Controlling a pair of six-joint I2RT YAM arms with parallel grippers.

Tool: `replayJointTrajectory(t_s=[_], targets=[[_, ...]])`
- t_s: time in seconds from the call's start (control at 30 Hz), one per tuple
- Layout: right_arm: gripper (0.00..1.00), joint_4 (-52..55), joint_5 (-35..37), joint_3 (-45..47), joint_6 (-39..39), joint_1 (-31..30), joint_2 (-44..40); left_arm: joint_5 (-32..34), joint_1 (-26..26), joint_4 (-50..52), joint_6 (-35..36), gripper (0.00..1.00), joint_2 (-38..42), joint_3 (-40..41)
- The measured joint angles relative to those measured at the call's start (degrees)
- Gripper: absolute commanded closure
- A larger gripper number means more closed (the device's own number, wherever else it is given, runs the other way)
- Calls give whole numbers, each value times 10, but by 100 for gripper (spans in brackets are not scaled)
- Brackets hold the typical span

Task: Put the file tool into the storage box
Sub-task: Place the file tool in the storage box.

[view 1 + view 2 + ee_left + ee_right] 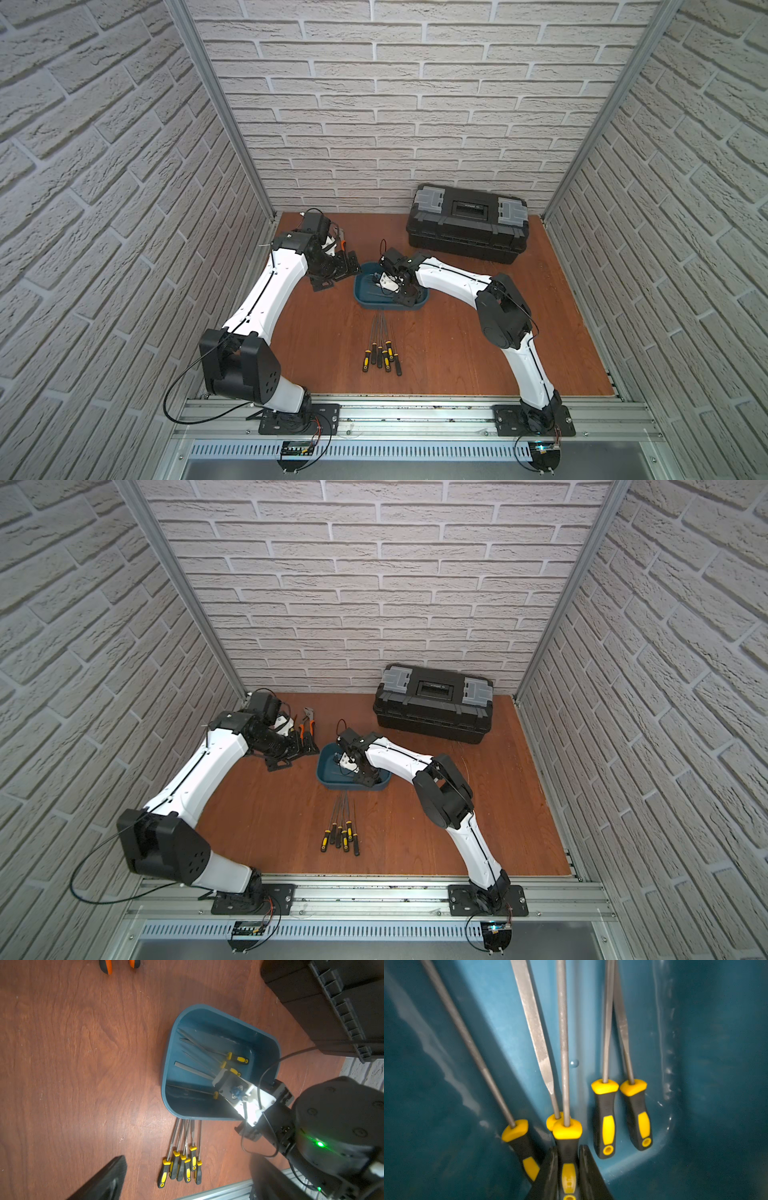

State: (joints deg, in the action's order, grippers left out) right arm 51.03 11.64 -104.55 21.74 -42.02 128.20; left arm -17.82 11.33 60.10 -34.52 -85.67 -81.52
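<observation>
The teal-blue storage box (360, 297) (166, 1076) stands mid-table. My right gripper (405, 296) (568, 1151) reaches down inside it, opening around the black-and-yellow handle of a file tool (567, 1142), whose shaft points along the box floor. Several other files (605, 1118) lie on the box floor (716, 1064) beside that one. More files (382, 353) (182, 1165) lie in a bunch on the table in front of the box. My left gripper (336, 274) hovers left of the box, open, with nothing between its fingers (108, 1178).
A large black toolbox (467, 224) (332, 1012) with grey latches stands shut at the back right. Orange-handled pliers (306, 725) (106, 966) lie at the back left behind my left wrist. Brick-pattern walls close in three sides.
</observation>
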Motion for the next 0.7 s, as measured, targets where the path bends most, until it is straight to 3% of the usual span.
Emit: replayJointTrajectory(t_s=[0.33,0.53,0.7], targets=[[59,-11,57,-26,-41,0,8,2,0,2,0,2,20,1],[47,-11,67,-32,-106,0,5,3,0,2,7,2,28,10],[45,-16,60,-3,-183,0,-43,9,0,5,25,2,43,25]])
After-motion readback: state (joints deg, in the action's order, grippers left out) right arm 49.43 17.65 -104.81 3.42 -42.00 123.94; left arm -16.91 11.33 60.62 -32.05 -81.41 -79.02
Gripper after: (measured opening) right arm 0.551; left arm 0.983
